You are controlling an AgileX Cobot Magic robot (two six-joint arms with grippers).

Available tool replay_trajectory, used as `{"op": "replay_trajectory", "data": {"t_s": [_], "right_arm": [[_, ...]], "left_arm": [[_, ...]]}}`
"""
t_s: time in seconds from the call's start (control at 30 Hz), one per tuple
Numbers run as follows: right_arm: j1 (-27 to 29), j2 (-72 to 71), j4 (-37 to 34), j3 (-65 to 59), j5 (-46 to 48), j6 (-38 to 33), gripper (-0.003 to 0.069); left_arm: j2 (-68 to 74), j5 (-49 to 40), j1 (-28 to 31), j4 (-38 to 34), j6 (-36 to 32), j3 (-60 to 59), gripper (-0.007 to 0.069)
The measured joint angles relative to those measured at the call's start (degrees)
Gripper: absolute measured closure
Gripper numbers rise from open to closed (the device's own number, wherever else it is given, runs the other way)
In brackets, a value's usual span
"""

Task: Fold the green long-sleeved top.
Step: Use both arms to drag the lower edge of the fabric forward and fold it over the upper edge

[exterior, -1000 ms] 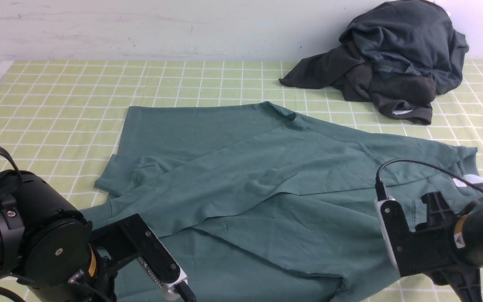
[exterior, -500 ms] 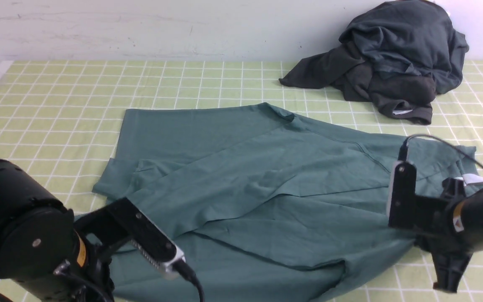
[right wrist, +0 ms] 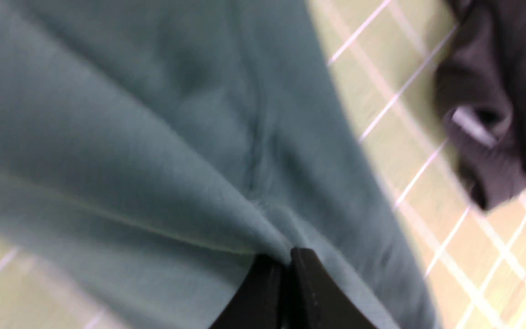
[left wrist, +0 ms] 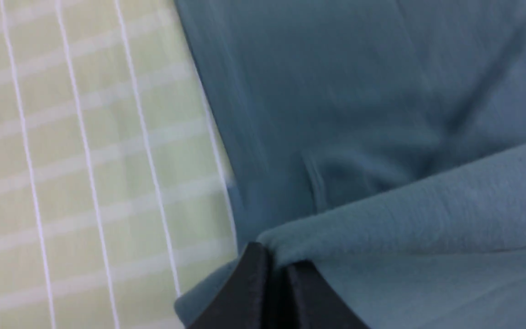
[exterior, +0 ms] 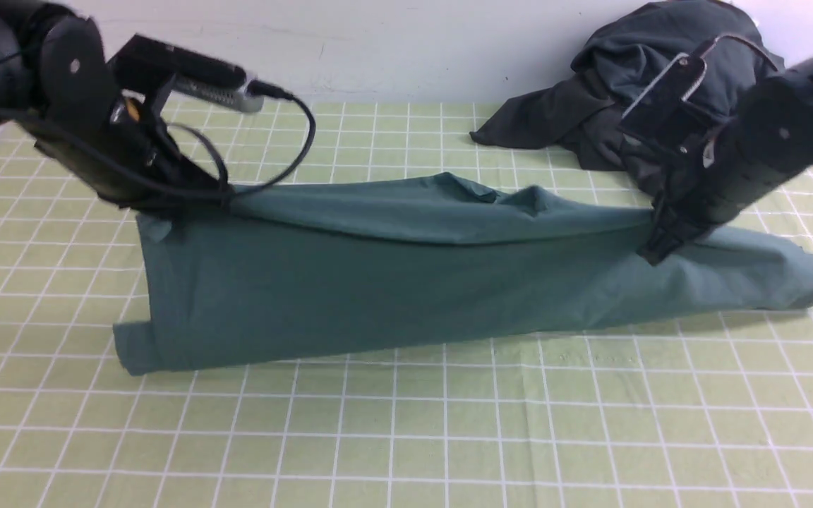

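Now, the green long-sleeved top is lying across the middle of the green-and-white checked cloth. It is doubled into a long band running from the robot's left to its right. Its far edge is being held up off the cloth at two places. From there the fabric is sloping down to a lower edge that is resting on the cloth nearer the robot.

The left gripper is pinching the raised edge at the left end. In the left wrist view its fingers are sitting together with a ridge of teal fabric caught at the tips. The right gripper is pinching the same edge towards the right end. In the right wrist view its fingers are likewise pressing together on a gathered fold.

Between the two grips the edge is running nearly taut, with a small bump near the middle. Past the right grip, a rounded end of the top is trailing on the cloth. A heap of dark grey garments is lying at the far right against the wall, apart from the top and partly hidden by the right arm. Both wrist views are blurring.
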State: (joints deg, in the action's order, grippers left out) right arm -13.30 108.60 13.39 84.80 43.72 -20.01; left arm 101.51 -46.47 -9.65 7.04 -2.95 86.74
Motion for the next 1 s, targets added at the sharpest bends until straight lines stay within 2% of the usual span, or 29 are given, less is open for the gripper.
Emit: {"op": "replay_trajectory", "data": {"t_s": [0.13, 0.23, 0.33, 0.37, 0.4, 0.43, 0.47, 0.53, 0.57, 0.63, 0.73, 0.77, 0.83, 0.93, 0.97, 1.0], "right_arm": [[1.2, 9.3, -0.4, 11.0, 0.0, 1.2, 0.0655], [2.4, 18.4, -2.3, 21.6, 0.8, 1.8, 0.0613], [4.2, 24.0, -6.0, 28.4, 1.8, 5.7, 0.0503], [4.3, 24.2, -6.2, 28.8, 1.8, 6.1, 0.0495], [5.0, 25.6, -7.6, 31.6, 3.4, 9.8, 0.0424], [5.4, 25.8, -8.0, 32.6, 4.3, 11.2, 0.0398], [5.4, 25.8, -8.1, 32.9, 4.8, 11.5, 0.0392], [5.6, 25.6, -10.2, 35.8, 8.0, 13.3, 0.0355], [5.5, 25.6, -11.2, 36.2, 8.6, 13.1, 0.0356], [4.6, 25.3, -17.0, 37.1, 12.1, 8.7, 0.0401], [2.5, 26.4, -26.6, 37.3, 14.7, -0.5, 0.0507], [2.2, 26.8, -27.2, 37.3, 14.8, -2.0, 0.0524], [-0.3, 29.3, -34.4, 37.3, 14.0, -11.1, 0.0618], [-2.9, 33.3, -40.1, 37.3, 8.9, -21.9, 0.0659], [-3.6, 34.6, -42.8, 37.4, 3.4, -27.4, 0.0666], [-3.7, 34.9, -43.5, 37.4, 1.3, -28.5, 0.0668]], "left_arm": [[12.9, -0.2, 1.2, 0.1, 0.7, 14.3, 0.0617], [25.0, -1.8, 1.9, 0.6, 1.9, 29.3, 0.0589], [36.2, -6.0, 2.2, 1.0, 4.0, 42.6, 0.048], [36.9, -6.0, 2.2, 1.1, 4.2, 43.4, 0.0471], [41.5, -9.0, 2.3, 1.9, 4.9, 50.1, 0.0402], [43.9, -11.0, 2.3, 2.5, 5.4, 54.8, 0.0351], [44.3, -11.9, 2.3, 2.5, 5.6, 54.8, 0.0341], [48.2, -18.1, 2.2, 2.6, 5.9, 63.6, 0.0223], [48.3, -19.1, 2.2, 2.5, 5.9, 64.0, 0.0211], [48.4, -23.4, 1.9, 0.4, 5.2, 67.6, 0.0169], [48.1, -24.2, 1.0, -4.8, 0.9, 68.1, 0.0172], [48.1, -24.2, 0.8, -5.2, 0.2, 68.0, 0.0175], [48.1, -24.4, -0.3, -11.1, -3.6, 65.8, 0.0215], [48.1, -24.5, -1.5, -14.8, -5.5, 63.3, 0.0271], [47.9, -24.5, -2.1, -15.4, -5.9, 62.2, 0.0304], [47.7, -24.5, -2.2, -15.5, -6.0, 61.8, 0.0314]]}}
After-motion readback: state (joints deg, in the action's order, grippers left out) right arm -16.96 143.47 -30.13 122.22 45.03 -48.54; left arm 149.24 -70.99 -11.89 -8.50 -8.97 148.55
